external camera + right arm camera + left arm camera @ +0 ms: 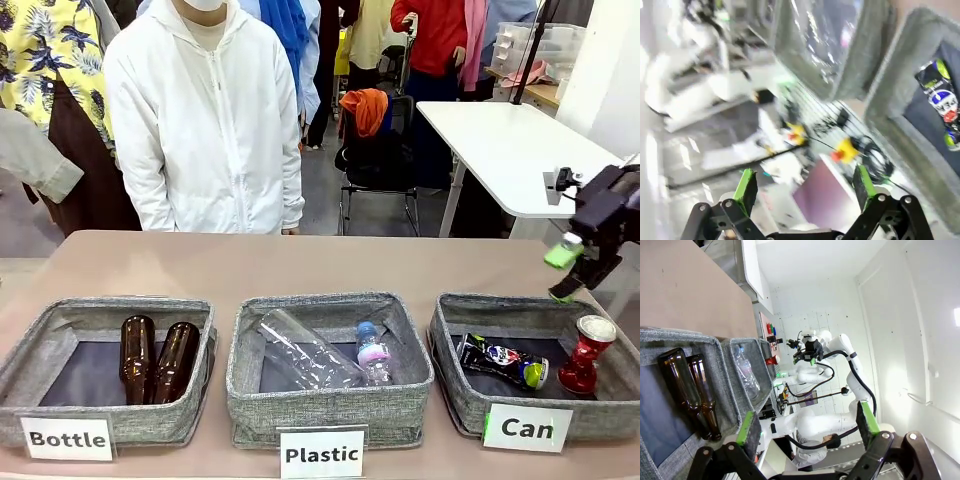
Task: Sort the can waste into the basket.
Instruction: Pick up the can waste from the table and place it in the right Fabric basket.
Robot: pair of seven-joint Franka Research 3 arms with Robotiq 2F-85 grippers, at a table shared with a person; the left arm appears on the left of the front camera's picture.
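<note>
Both crushed cans rest in the grey basket [455,385] labelled "Can" at the table's right. The dark can [502,360] with blue-red-white print lies on its side; it is also in the right wrist view, dark can [942,102]. The red can [587,356] with a silver top stands upright by the basket's right wall. My right gripper [563,272] hangs open and empty above the basket's far right rim; its fingers [746,186] stand wide apart. My left gripper [807,425] is open with nothing between its green pads, off to the side of the "Bottle" bin [670,335].
The "Bottle" bin [40,345] holds two brown glass bottles [157,358]. The "Plastic" bin [330,400] holds clear plastic bottles [315,352]. A person in a white jacket [205,120] stands at the table's far side. A white table [510,145] is behind at the right.
</note>
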